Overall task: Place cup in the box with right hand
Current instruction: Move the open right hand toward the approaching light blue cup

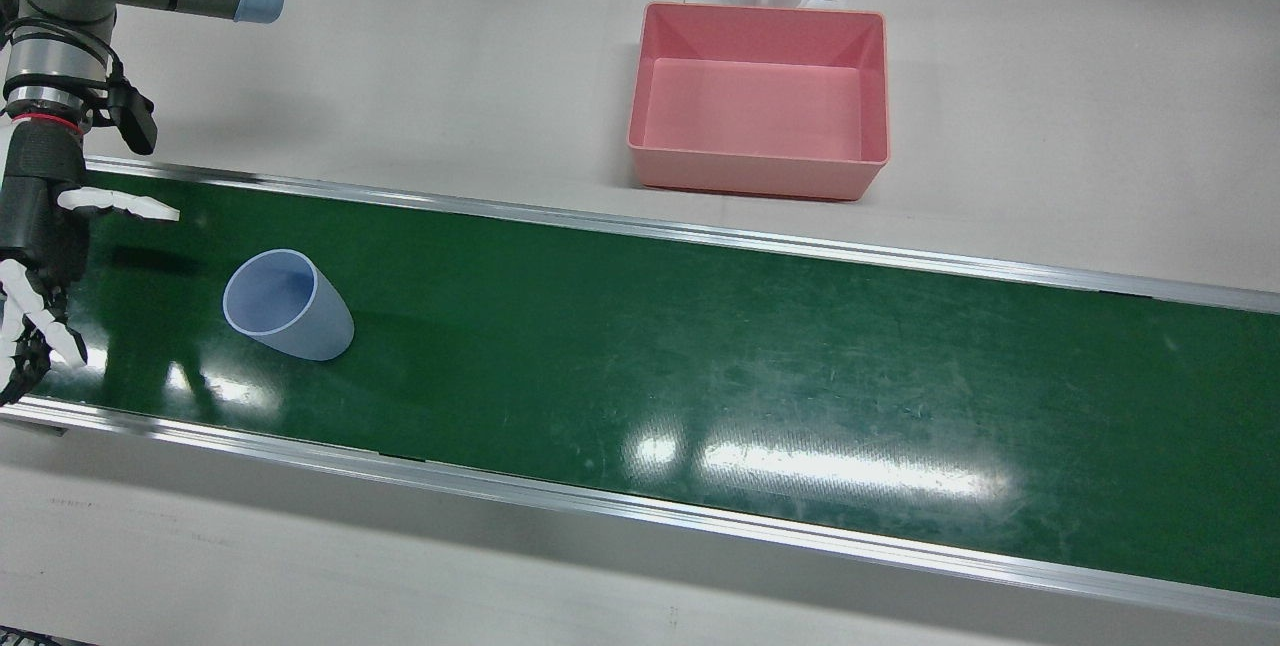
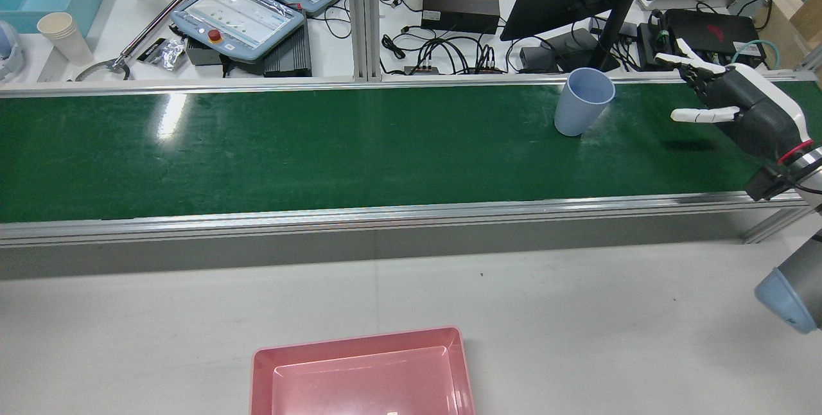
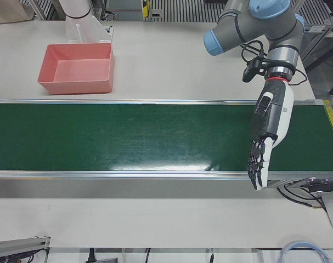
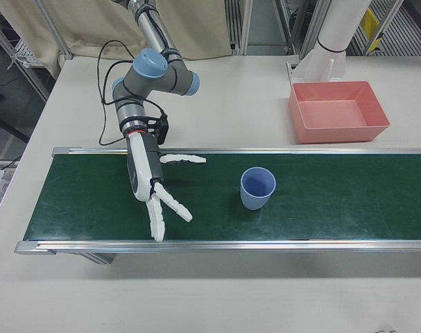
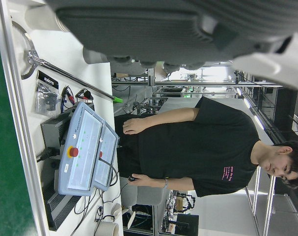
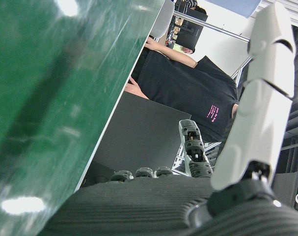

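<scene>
Right hand [image 4: 151, 182], black-and-white, spread wide and holding nothing, hangs over the end of the dark green conveyor belt [image 1: 700, 356]; its pale fingers [image 4: 182, 159] fan out toward the belt's centre and its near rail. Bare belt separates the hand from the light blue plastic cup [image 4: 256, 187], which stands upright, mouth up, between the belt's two aluminium side rails [image 1: 620, 501] and touches neither. Beyond the cup the belt runs clear along its whole remaining length. The pink rectangular plastic box [image 1: 760, 101] sits off the belt on the pale tabletop [image 1: 1050, 126], just past the far rail, well apart from the cup and holding nothing. Left hand [image 3: 267, 134], likewise black-and-white, hangs over the opposite end of the belt, fingers extended nearly level near the front rail, grasping nothing.
</scene>
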`<state>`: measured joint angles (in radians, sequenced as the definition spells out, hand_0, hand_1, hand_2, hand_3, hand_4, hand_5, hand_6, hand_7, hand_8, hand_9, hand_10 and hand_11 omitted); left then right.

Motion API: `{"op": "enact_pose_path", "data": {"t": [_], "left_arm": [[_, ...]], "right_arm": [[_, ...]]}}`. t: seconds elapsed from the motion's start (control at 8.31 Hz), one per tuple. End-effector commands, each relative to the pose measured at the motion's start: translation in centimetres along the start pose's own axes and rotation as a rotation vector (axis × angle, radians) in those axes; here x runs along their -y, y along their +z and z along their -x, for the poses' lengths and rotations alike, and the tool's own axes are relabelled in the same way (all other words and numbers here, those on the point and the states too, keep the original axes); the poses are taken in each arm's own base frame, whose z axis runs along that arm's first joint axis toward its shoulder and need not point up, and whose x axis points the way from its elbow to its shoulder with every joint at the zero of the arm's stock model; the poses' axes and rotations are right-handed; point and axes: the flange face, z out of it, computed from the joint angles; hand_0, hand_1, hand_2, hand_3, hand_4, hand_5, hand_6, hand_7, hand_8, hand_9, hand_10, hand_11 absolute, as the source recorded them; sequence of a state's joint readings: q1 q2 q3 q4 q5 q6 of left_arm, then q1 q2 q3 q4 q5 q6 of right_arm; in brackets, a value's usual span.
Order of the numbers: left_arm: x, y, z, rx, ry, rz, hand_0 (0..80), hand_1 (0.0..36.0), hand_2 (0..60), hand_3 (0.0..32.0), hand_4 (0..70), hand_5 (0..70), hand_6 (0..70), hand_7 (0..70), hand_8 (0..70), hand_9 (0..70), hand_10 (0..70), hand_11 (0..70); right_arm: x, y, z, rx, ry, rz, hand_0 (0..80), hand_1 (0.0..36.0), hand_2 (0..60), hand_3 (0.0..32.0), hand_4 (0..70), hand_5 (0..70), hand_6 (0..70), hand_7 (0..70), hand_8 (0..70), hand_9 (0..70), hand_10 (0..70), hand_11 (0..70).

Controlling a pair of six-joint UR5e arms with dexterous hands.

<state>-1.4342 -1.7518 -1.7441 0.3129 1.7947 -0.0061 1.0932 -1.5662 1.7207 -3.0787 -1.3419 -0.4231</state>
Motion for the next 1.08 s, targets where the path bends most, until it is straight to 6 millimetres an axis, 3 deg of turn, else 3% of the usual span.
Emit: {"op": "enact_pose_path", "data": {"t": [0.0,0.48,0.6,0.72,0.84,0.96], "left_arm": [[0.0,0.0,0.0,0.0,0.0,0.0,0.0,0.0,0.0,0.0,0.0,0.0,0.0,0.0,0.0,0.0,0.0,0.0],[0.0,0.0,0.0,0.0,0.0,0.0,0.0,0.0,0.0,0.0,0.0,0.0,0.0,0.0,0.0,0.0,0.0,0.0],[0.0,0.0,0.0,0.0,0.0,0.0,0.0,0.0,0.0,0.0,0.0,0.0,0.0,0.0,0.0,0.0,0.0,0.0],[0.01,-0.02,0.0,0.0,0.0,-0.001,0.0,0.0,0.0,0.0,0.0,0.0,0.0,0.0,0.0,0.0,0.0,0.0],[0.01,-0.02,0.0,0.0,-0.002,-0.001,0.0,0.0,0.0,0.0,0.0,0.0,0.0,0.0,0.0,0.0,0.0,0.0],[0.0,0.0,0.0,0.0,0.0,0.0,0.0,0.0,0.0,0.0,0.0,0.0,0.0,0.0,0.0,0.0,0.0,0.0]], "right_arm": [[-0.12,0.02,-0.5,-0.002,0.002,-0.001,48.7,19.9,12.0,0.0,0.0,5.7,0.7,0.0,0.3,0.0,0.0,0.0],[0.53,-0.17,-1.3,-0.013,0.002,-0.015,49.5,20.5,11.4,0.0,0.0,6.0,0.9,0.0,0.7,0.0,0.0,0.0],[0.6,-0.19,-1.31,-0.012,0.001,-0.017,51.4,22.6,11.2,0.0,0.0,6.6,1.4,0.0,0.9,0.0,0.0,0.0],[0.61,-0.19,-1.29,-0.01,0.001,-0.017,53.3,25.6,16.2,0.0,0.0,7.3,3.1,5.3,1.7,0.4,0.0,0.0],[0.7,-0.21,-1.26,-0.005,0.002,-0.021,52.3,28.3,33.7,0.0,0.0,8.0,7.0,22.7,7.1,11.0,0.0,0.5],[0.71,-0.17,-0.88,0.029,0.006,-0.033,47.3,30.8,60.0,0.0,20.4,8.9,17.5,67.0,27.9,47.8,11.4,18.2]]}}
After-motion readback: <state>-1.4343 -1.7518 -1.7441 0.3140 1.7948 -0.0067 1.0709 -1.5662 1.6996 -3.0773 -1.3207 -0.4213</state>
